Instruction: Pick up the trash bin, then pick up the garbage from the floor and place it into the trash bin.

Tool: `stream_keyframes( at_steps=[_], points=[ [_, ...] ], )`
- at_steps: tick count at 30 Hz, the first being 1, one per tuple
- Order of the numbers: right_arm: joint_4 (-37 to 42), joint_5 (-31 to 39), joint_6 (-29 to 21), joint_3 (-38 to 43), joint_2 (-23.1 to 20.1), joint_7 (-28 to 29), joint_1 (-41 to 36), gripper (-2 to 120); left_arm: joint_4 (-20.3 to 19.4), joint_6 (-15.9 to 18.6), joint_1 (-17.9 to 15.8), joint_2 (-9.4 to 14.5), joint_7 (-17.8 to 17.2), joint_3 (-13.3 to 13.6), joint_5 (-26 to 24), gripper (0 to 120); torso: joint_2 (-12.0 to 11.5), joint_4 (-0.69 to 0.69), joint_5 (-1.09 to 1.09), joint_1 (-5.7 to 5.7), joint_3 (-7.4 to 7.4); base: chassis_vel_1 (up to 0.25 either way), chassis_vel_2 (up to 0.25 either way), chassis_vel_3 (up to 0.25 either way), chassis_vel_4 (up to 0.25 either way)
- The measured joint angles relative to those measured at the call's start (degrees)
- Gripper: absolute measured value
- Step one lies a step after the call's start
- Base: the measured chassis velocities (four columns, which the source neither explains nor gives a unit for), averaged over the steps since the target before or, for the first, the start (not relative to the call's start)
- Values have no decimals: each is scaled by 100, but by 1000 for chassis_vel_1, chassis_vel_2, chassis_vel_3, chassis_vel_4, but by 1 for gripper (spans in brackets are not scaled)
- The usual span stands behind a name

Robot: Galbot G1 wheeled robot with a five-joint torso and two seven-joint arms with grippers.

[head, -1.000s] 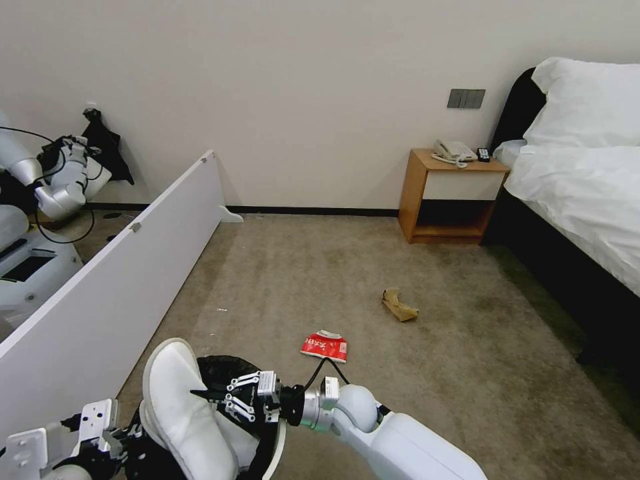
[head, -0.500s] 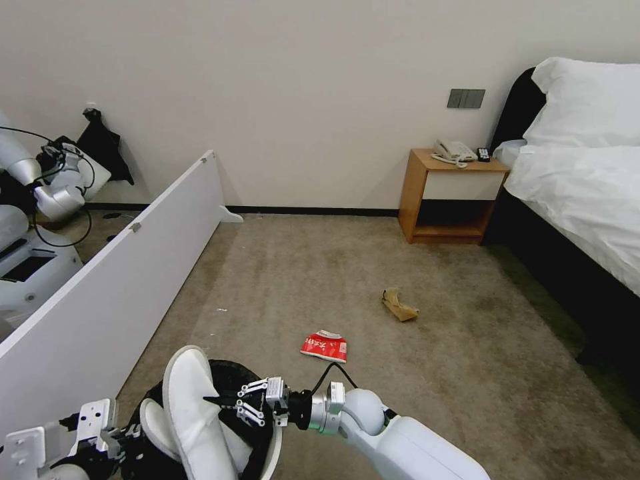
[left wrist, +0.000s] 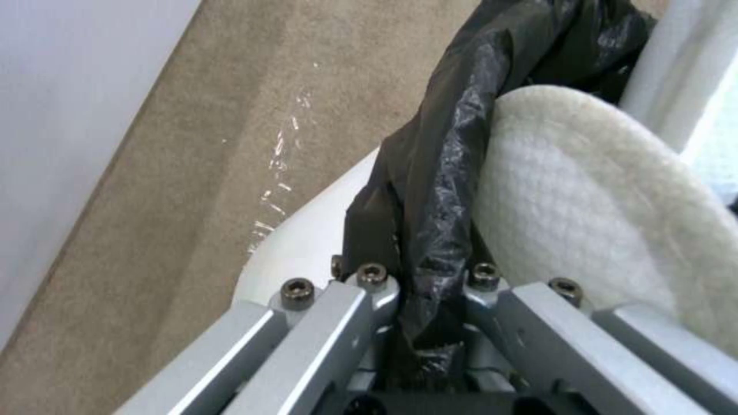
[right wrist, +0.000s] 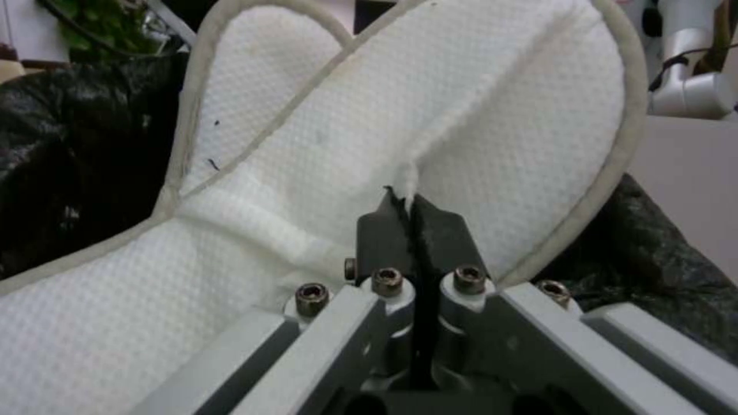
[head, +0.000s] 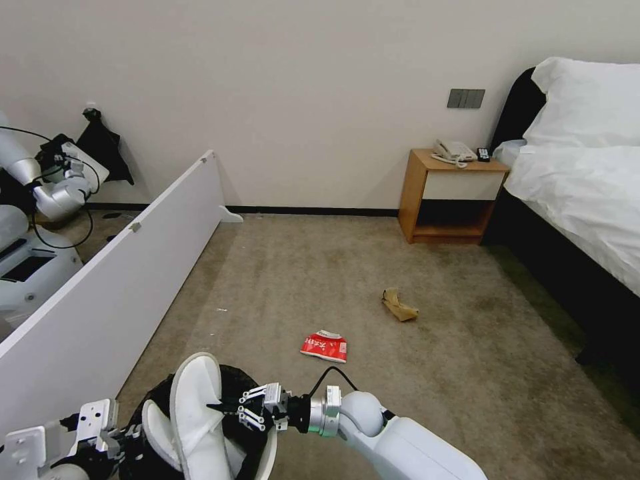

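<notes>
So the right tool (head: 217, 405) was down at the bottom of the head view, reaching over the trash bin (head: 268, 460) with its fingers pinched tight on a bit of white slipper (head: 195, 407) fabric. The right wrist view showed it clearly: the two dark fingertips (right wrist: 442, 227) were pressed together with a little tuft of the slipper caught between them. That slipper stood mostly upright in the bin's mouth, upper side toward the tool, and a second slipper (head: 155, 425) poked out just beside it, also sitting in the black bag (head: 233, 380).

The left tool (left wrist: 419, 311) was at the bin's near-left rim, clamped on the black bag where it folds over the white plastic edge (left wrist: 308, 242). In the left wrist view the bunched bag ran right down between its closed fingers, with a slipper's pale edge (left wrist: 584, 190) touching the bag next to it.

Out on the beige carpet (head: 467, 360), a red snack packet (head: 324, 346) lay a little ahead of the bin, and a crumpled brown paper bag (head: 399, 305) sat farther off toward the wooden nightstand (head: 448, 197). Bed (head: 587, 193) along the right, long white panel (head: 113, 293) on the left.
</notes>
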Motion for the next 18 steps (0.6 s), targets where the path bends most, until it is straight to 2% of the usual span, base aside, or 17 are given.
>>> stream_keyframes(
  at_steps=[18],
  points=[
    [-275, 46, -74, -430, 145, -62, 190, 0, 1, 1, -62, 48, -27, 44, -109, 2, 0, 0, 0, 0, 0, 0, 0, 0, 0]
  ],
)
